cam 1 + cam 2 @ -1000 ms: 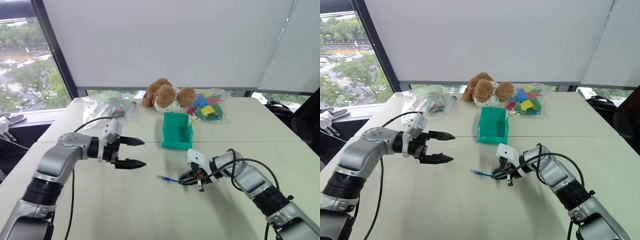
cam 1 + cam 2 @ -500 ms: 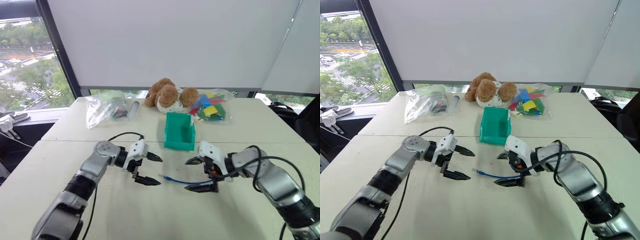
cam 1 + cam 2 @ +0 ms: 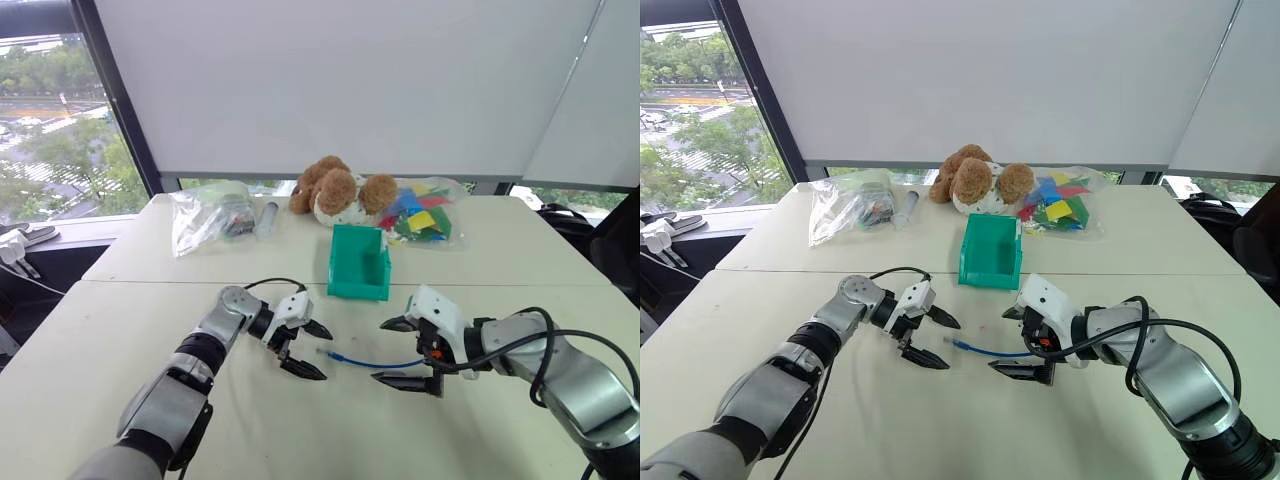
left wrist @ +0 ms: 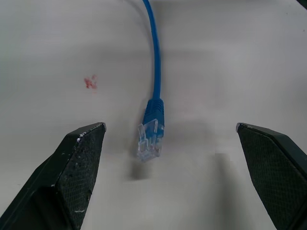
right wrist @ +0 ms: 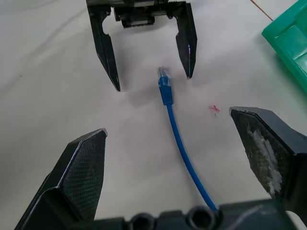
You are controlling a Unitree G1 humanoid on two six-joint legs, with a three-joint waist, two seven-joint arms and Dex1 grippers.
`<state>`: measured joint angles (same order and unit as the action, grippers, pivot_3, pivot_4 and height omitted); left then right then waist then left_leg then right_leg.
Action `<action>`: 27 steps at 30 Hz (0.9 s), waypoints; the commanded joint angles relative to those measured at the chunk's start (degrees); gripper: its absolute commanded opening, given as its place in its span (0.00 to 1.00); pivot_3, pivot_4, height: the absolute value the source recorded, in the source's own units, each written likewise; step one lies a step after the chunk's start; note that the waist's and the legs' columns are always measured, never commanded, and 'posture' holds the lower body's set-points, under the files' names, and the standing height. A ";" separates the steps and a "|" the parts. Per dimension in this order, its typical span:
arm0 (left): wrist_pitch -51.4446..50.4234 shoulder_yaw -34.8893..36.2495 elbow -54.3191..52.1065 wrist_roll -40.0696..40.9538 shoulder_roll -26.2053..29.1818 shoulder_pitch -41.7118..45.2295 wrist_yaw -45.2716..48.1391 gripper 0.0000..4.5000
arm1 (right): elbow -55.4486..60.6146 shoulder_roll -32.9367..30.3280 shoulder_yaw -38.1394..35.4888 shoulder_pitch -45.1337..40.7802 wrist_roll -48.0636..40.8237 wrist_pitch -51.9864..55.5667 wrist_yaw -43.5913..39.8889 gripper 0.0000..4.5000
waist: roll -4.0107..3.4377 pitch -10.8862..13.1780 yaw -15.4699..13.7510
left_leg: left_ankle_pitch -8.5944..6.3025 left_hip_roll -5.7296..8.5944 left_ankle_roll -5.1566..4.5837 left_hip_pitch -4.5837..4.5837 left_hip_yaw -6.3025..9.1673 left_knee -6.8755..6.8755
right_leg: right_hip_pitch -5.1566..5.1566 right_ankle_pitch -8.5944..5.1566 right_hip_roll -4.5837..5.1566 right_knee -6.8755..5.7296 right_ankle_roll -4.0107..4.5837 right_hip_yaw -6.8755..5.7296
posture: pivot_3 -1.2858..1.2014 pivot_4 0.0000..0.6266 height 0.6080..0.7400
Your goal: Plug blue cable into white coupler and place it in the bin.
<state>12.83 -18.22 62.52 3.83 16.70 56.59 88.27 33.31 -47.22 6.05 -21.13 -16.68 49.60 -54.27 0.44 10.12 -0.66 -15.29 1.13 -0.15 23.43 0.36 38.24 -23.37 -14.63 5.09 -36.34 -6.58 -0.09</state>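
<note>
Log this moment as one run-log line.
left tool: open, facing plug | right tool: open | blue cable: on table, unheld | bin: empty

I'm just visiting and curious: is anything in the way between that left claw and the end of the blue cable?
Nothing visible. The left gripper has its fingers open on either side of the blue cable, whose clear plug lies on bare table between them.
</note>
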 commanded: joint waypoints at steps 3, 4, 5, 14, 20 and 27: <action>1.58 1.97 2.07 -1.96 -0.89 1.75 -1.06 1.00 | 2.26 -1.09 -1.66 -0.33 -1.32 -0.32 1.64 1.00 | 0.00 0.00 0.01 | 0.00 -0.02 0.00 0.00 0.01 0.00 | 0.00 0.00 0.00 0.00 0.00 0.00 | 0.52 0.24 1.00; 1.79 2.09 2.35 -2.36 -1.06 1.72 -1.29 1.00 | 2.25 -1.18 -1.63 -0.37 -1.47 -0.36 1.78 1.00 | 0.00 0.00 0.00 | 0.00 -0.02 0.00 0.00 0.01 0.00 | 0.00 0.00 0.00 0.00 0.00 0.00 | 0.52 0.24 1.00; 1.96 2.22 2.58 -2.69 -1.21 1.70 -1.46 1.00 | 2.16 -1.24 -1.60 -0.46 -1.56 -0.45 1.90 1.00 | 0.00 0.00 -0.02 | 0.00 -0.02 0.00 0.00 0.01 0.00 | 0.01 0.00 0.00 0.00 0.00 0.00 | 0.52 0.24 1.00; 3.60 2.66 3.34 -4.78 -1.54 0.42 -2.06 0.48 | 1.86 -2.11 -1.31 -0.96 -2.35 -1.08 2.78 1.00 | 0.02 -0.01 -0.02 | -0.01 -0.02 -0.01 0.00 0.03 0.00 | 0.02 0.00 0.01 0.00 0.00 0.00 | 0.52 0.24 1.00; 6.58 3.24 1.75 -4.98 -0.74 -0.99 -1.13 0.00 | 1.81 -2.55 -1.32 -1.05 -2.61 -1.31 3.01 1.00 | 0.02 -0.01 0.04 | -0.01 -0.03 -0.01 0.00 0.03 0.00 | 0.01 0.00 0.01 0.00 0.00 -0.01 | 0.52 0.24 1.00; 20.32 6.65 -5.30 -2.58 -0.13 -2.60 -5.44 0.00 | 2.75 1.90 -5.73 -0.57 -10.30 3.56 4.46 1.00 | 0.03 0.00 -0.04 | -0.01 -0.06 -0.01 0.00 0.04 0.00 | 0.00 0.00 0.03 0.01 0.00 0.00 | 0.52 0.24 1.00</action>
<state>29.34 -13.71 60.47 -0.47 16.26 53.01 84.74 33.68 -46.51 3.75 -21.11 -23.34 51.59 -50.64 0.47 10.12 -0.70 -15.30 1.07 -0.17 23.44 0.41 38.24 -23.37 -14.62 5.13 -36.33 -6.58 -0.10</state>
